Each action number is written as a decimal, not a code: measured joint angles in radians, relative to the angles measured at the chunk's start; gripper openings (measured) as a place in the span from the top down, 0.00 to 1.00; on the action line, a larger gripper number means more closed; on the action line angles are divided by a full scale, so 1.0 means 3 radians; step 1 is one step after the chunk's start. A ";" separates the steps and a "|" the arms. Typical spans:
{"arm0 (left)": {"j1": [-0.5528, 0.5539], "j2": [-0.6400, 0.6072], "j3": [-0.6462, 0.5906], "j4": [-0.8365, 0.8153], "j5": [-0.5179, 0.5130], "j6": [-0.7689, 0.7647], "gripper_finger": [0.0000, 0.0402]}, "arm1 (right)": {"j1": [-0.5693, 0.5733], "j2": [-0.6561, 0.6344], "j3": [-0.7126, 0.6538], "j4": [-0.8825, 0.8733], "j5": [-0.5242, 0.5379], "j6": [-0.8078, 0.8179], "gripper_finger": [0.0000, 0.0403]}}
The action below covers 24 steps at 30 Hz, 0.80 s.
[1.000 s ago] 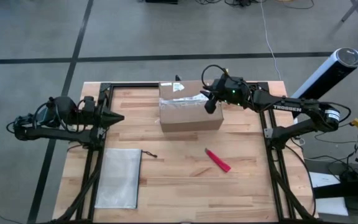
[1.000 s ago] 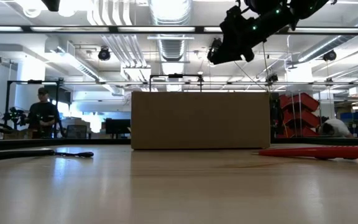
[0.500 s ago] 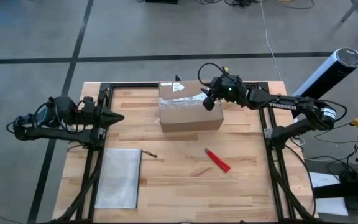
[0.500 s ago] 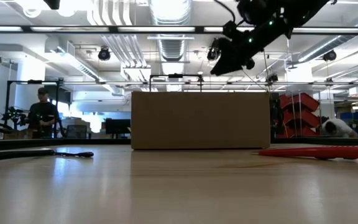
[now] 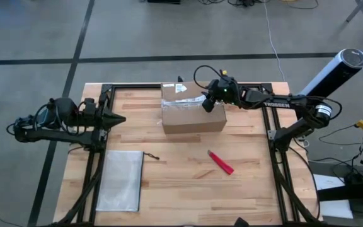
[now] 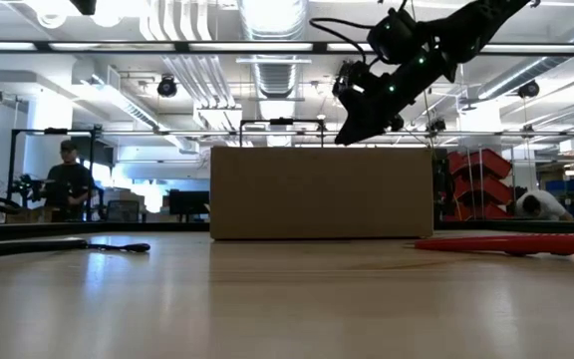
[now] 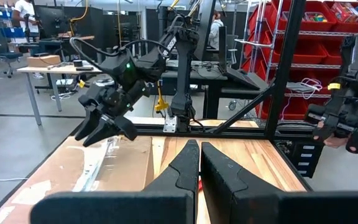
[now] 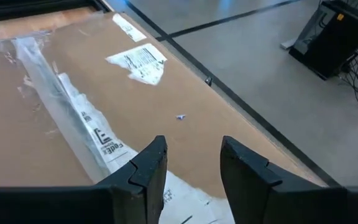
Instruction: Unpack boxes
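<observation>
Brown cardboard box [image 5: 193, 111] at the far middle of the wooden table [image 5: 181, 183], upright, top face crossed by a strip of clear packing tape [image 8: 64, 118] and bearing a torn white label [image 8: 138, 62]. Right gripper [image 5: 207, 104] above the box's right end, tilted down toward the top face, fingers [image 8: 146, 165] parted by a modest gap, nothing between them, not touching the cardboard as far as the low view shows. Left gripper [image 5: 117, 119] parked over the table's left edge, pointing toward the box, fingers [image 7: 182, 168] pressed together, holding nothing. Red utility knife [image 5: 220, 162] flat on the wood, nearer the front and right of the box, well apart from it. Grey-white zip pouch [image 5: 120, 180] flat at the front left corner.
</observation>
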 joint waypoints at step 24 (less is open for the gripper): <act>0.0000 0.0000 0.0000 -0.0001 0.0000 0.0000 1.00 | 0.0215 0.0121 0.0001 -0.0473 -0.0633 0.0454 0.65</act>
